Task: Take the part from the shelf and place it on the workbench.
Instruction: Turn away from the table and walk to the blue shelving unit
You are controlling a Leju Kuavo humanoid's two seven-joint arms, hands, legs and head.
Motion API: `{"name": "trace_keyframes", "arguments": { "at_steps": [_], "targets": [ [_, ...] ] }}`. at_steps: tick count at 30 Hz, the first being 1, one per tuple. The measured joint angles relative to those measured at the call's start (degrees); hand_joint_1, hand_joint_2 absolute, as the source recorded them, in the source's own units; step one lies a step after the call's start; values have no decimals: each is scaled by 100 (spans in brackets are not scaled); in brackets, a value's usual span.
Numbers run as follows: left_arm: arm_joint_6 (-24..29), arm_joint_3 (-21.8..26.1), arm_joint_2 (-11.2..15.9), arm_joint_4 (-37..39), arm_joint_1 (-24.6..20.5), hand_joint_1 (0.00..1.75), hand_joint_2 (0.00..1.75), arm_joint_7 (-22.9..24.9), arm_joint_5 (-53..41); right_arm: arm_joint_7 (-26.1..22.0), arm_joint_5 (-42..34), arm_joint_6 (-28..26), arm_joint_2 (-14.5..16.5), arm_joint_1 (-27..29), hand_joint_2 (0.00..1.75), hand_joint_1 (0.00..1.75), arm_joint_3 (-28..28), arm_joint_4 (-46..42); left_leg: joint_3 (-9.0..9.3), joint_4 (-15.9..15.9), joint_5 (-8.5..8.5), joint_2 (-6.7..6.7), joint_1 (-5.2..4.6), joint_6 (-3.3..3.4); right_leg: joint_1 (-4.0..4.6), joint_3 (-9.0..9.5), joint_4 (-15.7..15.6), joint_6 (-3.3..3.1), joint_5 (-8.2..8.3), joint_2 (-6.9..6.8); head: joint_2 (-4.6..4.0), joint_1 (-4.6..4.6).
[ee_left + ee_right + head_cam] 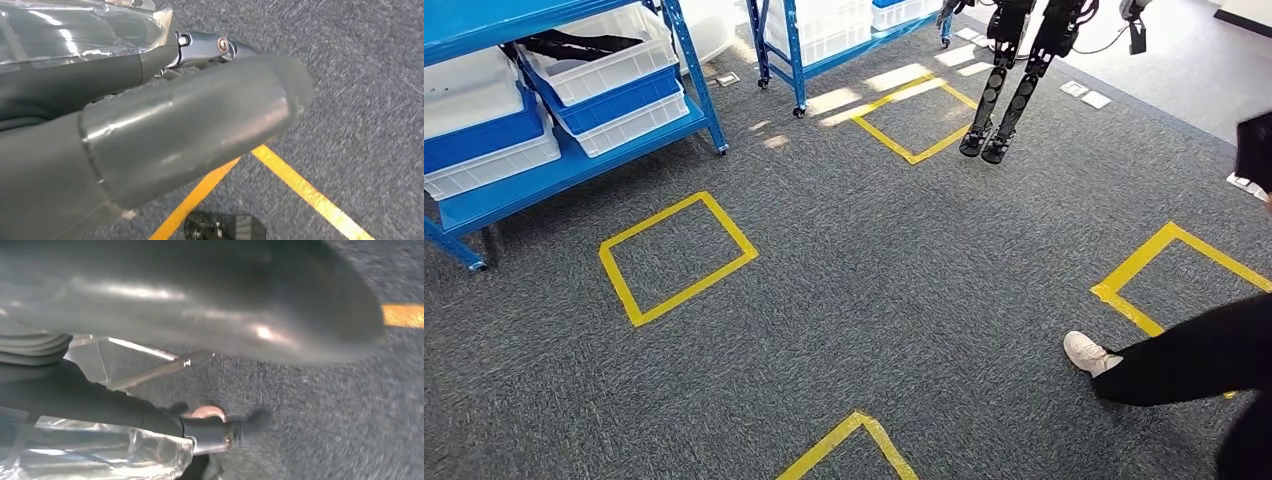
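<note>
Close against each wrist camera, the left hand (165, 135) and right hand (200, 300) cannot be judged spread or closed, and a passing person's leg (1184, 360) could be struck on the right.

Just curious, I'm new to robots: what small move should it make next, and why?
Probably turn left and step toward the blue shelf, since the white bins sit there, off to its left, and grey carpet lies between.

Open carpet (874, 290) ahead, marked by yellow tape squares (677, 256). Blue shelf (574, 160) with bins blocks far left; person's leg (1174, 360) crosses right; second robot (1014, 80) stands beyond.
</note>
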Motion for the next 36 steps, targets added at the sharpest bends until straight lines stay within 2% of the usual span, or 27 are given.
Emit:
{"name": "trace_keyframes", "arguments": {
  "at_steps": [1, 2, 3, 5, 7, 8, 9, 10, 12, 14, 16, 17, 19, 20, 21, 22, 23, 24, 25, 26, 27, 28, 29, 31, 32, 34, 36],
  "targets": [
    [0, -5, -2, 1, 11, 0, 0, 0, 0, 9, 9, 8, 14, 3, 0, 0, 0, 1, -13, 1, 2, -23, 12, -20, -10, 19, 0, -40, 8, -48, 0, -2],
    [0, -10, -7, 3, 22, 0, 0, 0, 0, 15, 16, 9, 22, 9, 0, 0, 0, 2, -40, 52, -32, 53, 16, -42, -15, 25, -4, -78, 14, -99, 0, -7],
    [1, -14, -11, 4, 27, 0, 0, -2, 0, 20, 29, 21, 29, 13, 0, 0, 0, 3, -111, 206, -129, 194, 19, -65, -16, 29, -10, -122, 17, -157, 0, -22],
    [2, -18, -21, 6, 15, 0, 0, -5, 1, 39, 72, 84, 31, 32, 0, 0, 2, 7, -414, 840, -471, 540, 14, -109, 7, 35, -15, -198, 3, -295, 0, -48],
    [10, -20, -25, 7, 5, 0, 0, -8, 2, 60, 128, 171, 32, 61, 0, 0, 7, 15, -764, 1521, -742, 665, 23, -127, 42, 35, -14, -239, -19, -456, 0, -55],
    [18, -20, -27, 7, 13, 0, 0, -9, 2, 65, 156, 201, 36, 67, 0, 0, 13, 19, -825, 1626, -733, 684, 24, -120, 57, 37, -14, -251, -28, -532, 0, -57],
    [28, -20, -27, 7, 23, 0, 0, -11, 2, 66, 184, 222, 42, 64, 0, 0, 21, 20, -779, 1526, -627, 703, 23, -98, 73, 44, -14, -261, -35, -602, 0, -57],
    [38, -20, -27, 7, 31, 0, 0, -16, 2, 66, 208, 238, 52, 54, 0, 0, 31, 21, -619, 1220, -447, 746, 12, -57, 90, 56, -14, -271, -44, -668, 0, -57],
    [54, -20, -22, 5, 21, 0, 0, -31, 2, 66, 242, 265, 83, 28, 0, 0, 48, 21, -208, 454, -154, 1037, -57, 71, 131, 88, -15, -275, -69, -787, 0, -49],
    [61, -21, -22, 3, -10, 0, 0, -56, 2, 66, 269, 291, 109, 10, 0, 0, 60, 21, -26, 95, -95, 1237, -137, 160, 142, 113, -16, -246, -99, -909, 0, -43],
    [67, -22, -33, 3, -22, 0, 0, -75, 5, 64, 295, 301, 129, -10, 0, 0, 78, 18, -11, 36, -81, 1111, -152, 184, 148, 140, -32, -203, -122, -1034, 0, -46],
    [68, -22, -42, 4, -16, 0, 0, -81, 7, 63, 302, 302, 133, -26, 0, 0, 85, 16, 16, -15, -45, 1039, -132, 191, 151, 143, -9, -179, -143, -1000, 0, -43],
    [61, -20, -62, 6, -18, 0, 0, -82, 12, 60, 310, 305, 134, -49, 0, 0, 91, 13, 69, -117, 32, 885, -71, 213, 147, 22, 294, -158, -305, -712, 0, -34],
    [29, -20, -74, 7, -25, 0, 0, -74, 12, 55, 318, 320, 128, -50, 0, 0, 93, 14, 70, -135, 51, 804, -55, 220, 116, -129, 628, -163, -451, -520, 0, -28],
    [-16, -20, -85, 8, -36, 0, 0, -57, 10, 49, 329, 339, 125, -44, 0, 0, 96, 16, 64, -139, 59, 714, -46, 230, 96, -306, 1001, -169, -605, -400, 0, -21],
    [-65, -21, -97, 8, -41, 0, 0, -38, 3, 42, 342, 364, 120, -38, 0, 0, 99, 19, 59, -138, 64, 629, -43, 235, 76, -470, 1339, -163, -726, -342, 0, -15],
    [-108, -22, -111, 11, -33, 0, 0, -12, -14, 34, 355, 388, 116, -29, 0, 0, 107, 22, 60, -134, 64, 530, -37, 228, 56, -564, 1504, -125, -751, -322, 0, -16],
    [-130, -22, -122, 16, -21, 0, 0, 10, -31, 30, 368, 402, 115, -25, 0, 0, 118, 24, 63, -127, 64, 438, -26, 215, 35, -553, 1432, -62, -671, -310, 0, -16],
    [-141, -22, -130, 21, -11, 0, 0, 26, -46, 26, 378, 411, 115, -22, 0, 0, 129, 26, 67, -114, 60, 345, -9, 194, 8, -447, 1155, 17, -511, -284, 0, -17],
    [-148, -22, -138, 25, -2, 0, 0, 37, -58, 23, 388, 414, 116, -22, 0, 0, 139, 27, 64, -93, 51, 251, 9, 162, -30, -281, 742, 103, -311, -206, 0, -16],
    [-152, -22, -140, 27, -3, 0, 0, 42, -62, 21, 396, 414, 120, -27, 0, 0, 146, 29, 54, -62, 35, 178, 12, 120, -44, -133, 377, 143, -166, -114, 0, -3],
    [-155, -22, -141, 28, -5, 0, 0, 43, -64, 19, 400, 414, 125, -32, 0, 0, 150, 31, 41, -34, 18, 120, 11, 80, -51, -35, 124, 139, -72, -45, 0, 8],
    [-155, -23, -143, 29, -3, 0, 0, 44, -68, 16, 403, 413, 131, -39, 0, 0, 154, 32, 26, -16, 9, 74, 4, 40, -45, 16, 6, 103, -38, -2, 0, 15],
    [-157, -26, -144, 32, 12, 0, 0, 41, -81, 11, 401, 407, 147, -54, 0, 0, 159, 34, 1, -14, 13, 2, 10, -15, -29, 39, -9, -5, -26, -68, 0, 18],
    [-159, -28, -143, 34, 24, 0, 0, 38, -94, 9, 396, 401, 156, -61, 0, 0, 160, 34, -15, 8, 2, 47, 20, -37, -35, 59, -13, -42, -16, -114, 0, 15],
    [-169, -44, -142, 36, 30, 0, 0, 31, -140, 8, 370, 391, 178, -58, 0, 0, 160, 34, -152, 295, -168, 321, 30, -83, -45, 77, -24, -116, -7, -218, 0, -10],
    [-189, -77, -144, 36, 1, 0, 0, 36, -194, 5, 335, 380, 186, -21, 0, 0, 159, 34, -501, 1001, -520, 608, 34, -124, -17, 89, -27, -177, -30, -357, 0, -35]
  ]
}}
